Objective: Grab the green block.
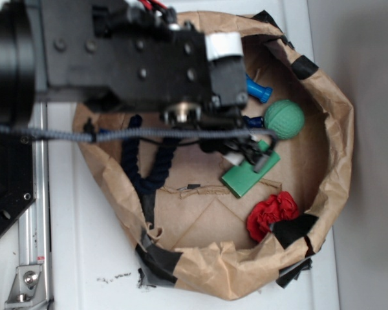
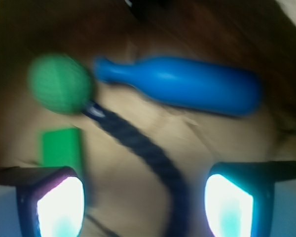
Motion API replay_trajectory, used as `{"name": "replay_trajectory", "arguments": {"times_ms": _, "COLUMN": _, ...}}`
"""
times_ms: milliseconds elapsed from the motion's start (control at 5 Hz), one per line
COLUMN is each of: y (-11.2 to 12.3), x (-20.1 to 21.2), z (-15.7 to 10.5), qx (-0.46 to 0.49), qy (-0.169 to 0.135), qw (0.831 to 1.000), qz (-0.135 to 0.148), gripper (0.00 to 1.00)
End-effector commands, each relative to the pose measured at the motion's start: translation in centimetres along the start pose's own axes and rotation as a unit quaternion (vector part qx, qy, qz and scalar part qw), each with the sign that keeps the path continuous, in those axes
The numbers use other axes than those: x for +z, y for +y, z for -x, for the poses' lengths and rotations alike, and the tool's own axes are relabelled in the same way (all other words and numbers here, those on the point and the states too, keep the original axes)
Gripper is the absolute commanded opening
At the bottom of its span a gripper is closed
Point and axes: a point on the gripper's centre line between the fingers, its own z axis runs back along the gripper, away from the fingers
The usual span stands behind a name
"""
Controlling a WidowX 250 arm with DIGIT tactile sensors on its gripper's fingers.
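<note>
Two fingers of the black robot gripper (image 2: 145, 202) stand wide apart in the wrist view, their pale pads at five and seven o'clock of the frame, with nothing held between them. Only bare brown paper and a stretch of dark navy braided rope (image 2: 138, 148) lie in the gap.

The flat bright green rectangular block (image 2: 61, 146) is off the line of grasp: it sits at about nine o'clock, just above and touching the edge of the left-hand finger (image 2: 59, 205) as seen there, not between the pads. In the exterior view the same block lies on the floor of the crumpled brown paper bag (image 1: 336, 123), below the gripper and at roughly seven o'clock from the round textured green ball (image 1: 284, 119). A crumpled red cloth-like lump (image 1: 271, 214) lies at about five o'clock from the block, apart from it.

To do this step well, I judge the gripper should shift toward nine o'clock in the wrist view until the slab is centred between the pads, then come down and close across its narrow width. The rope runs close beside the block, so a sloppy descent could pinch rope instead. The smooth blue bowling-pin-shaped toy (image 2: 187, 86) and the ball lie toward twelve o'clock and should be left clear. The wrist picture is blurred, so fine edges are uncertain.
</note>
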Motion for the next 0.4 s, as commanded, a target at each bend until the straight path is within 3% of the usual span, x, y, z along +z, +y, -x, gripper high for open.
{"name": "replay_trajectory", "arguments": {"times_ms": 0, "y": -3.4, "x": 0.2, "z": 0.8, "qx": -0.010, "qy": 0.017, "qw": 0.999, "qz": 0.048, "gripper": 1.00}}
{"name": "replay_trajectory", "arguments": {"times_ms": 200, "y": -3.4, "x": -2.1, "z": 1.2, "qx": -0.021, "qy": 0.025, "qw": 0.999, "qz": 0.027, "gripper": 1.00}}
